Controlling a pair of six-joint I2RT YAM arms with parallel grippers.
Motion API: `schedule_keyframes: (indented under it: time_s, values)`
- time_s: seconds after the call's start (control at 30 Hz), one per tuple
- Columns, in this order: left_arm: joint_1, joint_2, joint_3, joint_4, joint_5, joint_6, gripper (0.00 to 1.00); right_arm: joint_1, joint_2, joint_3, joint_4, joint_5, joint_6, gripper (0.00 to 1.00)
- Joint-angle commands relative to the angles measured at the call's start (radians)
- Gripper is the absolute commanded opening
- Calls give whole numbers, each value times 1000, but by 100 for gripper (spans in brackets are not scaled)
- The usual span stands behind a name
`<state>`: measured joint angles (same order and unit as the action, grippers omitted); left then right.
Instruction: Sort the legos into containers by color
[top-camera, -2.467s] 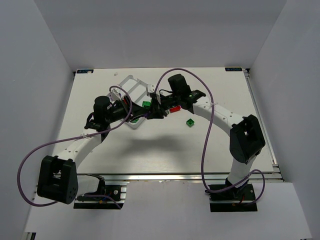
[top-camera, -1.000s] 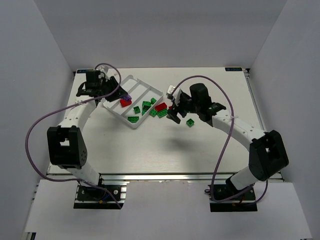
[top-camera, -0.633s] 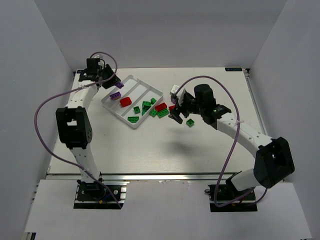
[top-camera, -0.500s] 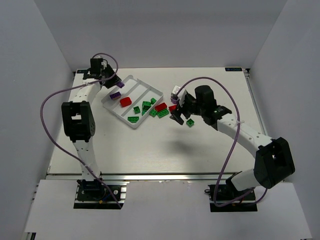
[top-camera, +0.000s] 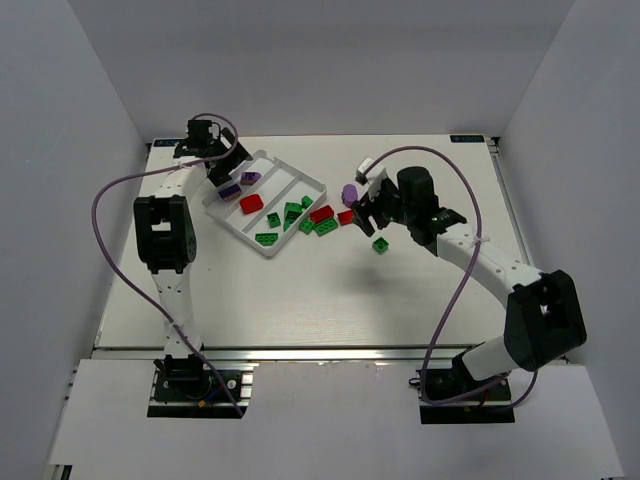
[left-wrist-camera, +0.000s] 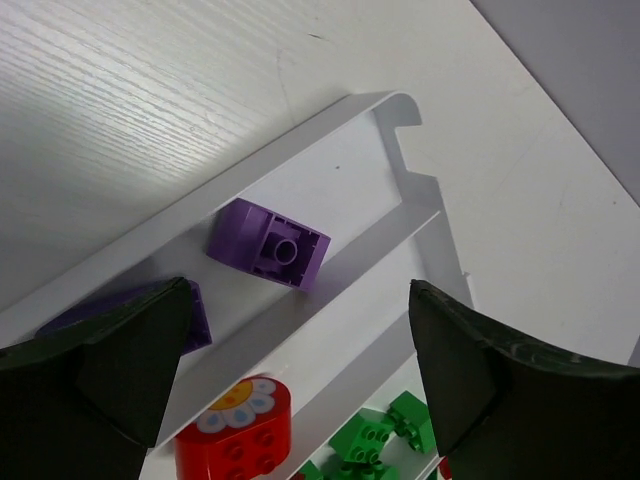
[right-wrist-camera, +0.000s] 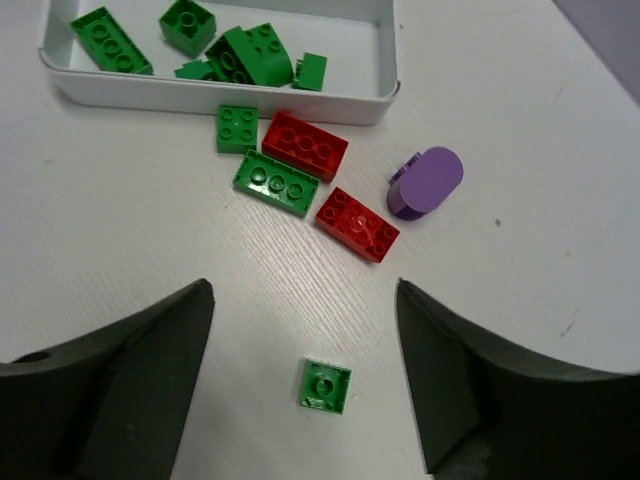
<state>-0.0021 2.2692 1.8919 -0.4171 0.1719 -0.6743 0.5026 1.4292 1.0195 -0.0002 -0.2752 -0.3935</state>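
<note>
The white tray (top-camera: 297, 171) has three compartments. The left one holds two purple legos (top-camera: 250, 178) (left-wrist-camera: 270, 245), one lying stud-side down. My left gripper (top-camera: 213, 165) (left-wrist-camera: 300, 290) hangs open above them, holding nothing. A round red lego (left-wrist-camera: 235, 435) sits in the middle compartment, and green legos (right-wrist-camera: 245, 50) lie in the right one. My right gripper (top-camera: 362, 218) (right-wrist-camera: 302, 290) is open over the table, with a small green lego (right-wrist-camera: 326, 385) lying below, between its fingers. Red legos (right-wrist-camera: 305, 143), green legos (right-wrist-camera: 275, 182) and a rounded purple lego (right-wrist-camera: 428, 182) lie loose beside the tray.
The tray lies at an angle on the white table (top-camera: 300, 300), towards the back left. Grey walls enclose the table on three sides. Purple cables (top-camera: 440, 300) loop from both arms.
My left gripper has opened and the purple lego it held now lies in the tray's left compartment. My right gripper has shifted to the right, uncovering the loose purple lego.
</note>
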Motion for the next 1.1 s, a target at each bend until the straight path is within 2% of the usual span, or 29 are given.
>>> schedule_keyframes:
  time_s: [0.0, 0.07, 0.13, 0.17, 0.27, 0.3, 0.47, 0.67, 0.83, 0.93, 1.03, 1.07]
  values:
    - [1, -106, 16, 37, 41, -14, 98, -30, 74, 68, 22, 62, 166, 74]
    - [1, -178, -17, 54, 49, -11, 98, -38, 176, 172, -27, 106, 232, 69]
    - [1, -284, -109, 93, 52, -8, 98, -38, 259, 269, -139, 152, 304, 68]
    - [1, -322, -149, 110, 57, -4, 98, -36, 343, 371, -179, 162, 330, 69]
    - [1, -481, -314, 149, 55, 11, 98, -36, 492, 550, -303, 175, 386, 82]
    - [1, -520, -354, 153, 52, 16, 98, -36, 522, 583, -322, 180, 386, 89]
    - [54, -797, -633, 152, 38, 19, 98, -36, 689, 744, -331, 256, 435, 90]
    - [74, -1014, -825, 97, 40, -40, 98, -38, 790, 812, -311, 350, 446, 90]
    - [74, -1116, -875, 52, 28, -53, 98, -36, 850, 832, -313, 404, 446, 87]
    - [74, -1123, -889, 47, 38, -80, 98, -36, 870, 821, -314, 378, 455, 82]
    - [76, -1100, -901, 75, 102, -100, 98, -38, 890, 823, -304, 352, 450, 74]
    - [74, -1093, -902, 80, 116, -106, 98, -36, 892, 823, -296, 340, 446, 69]
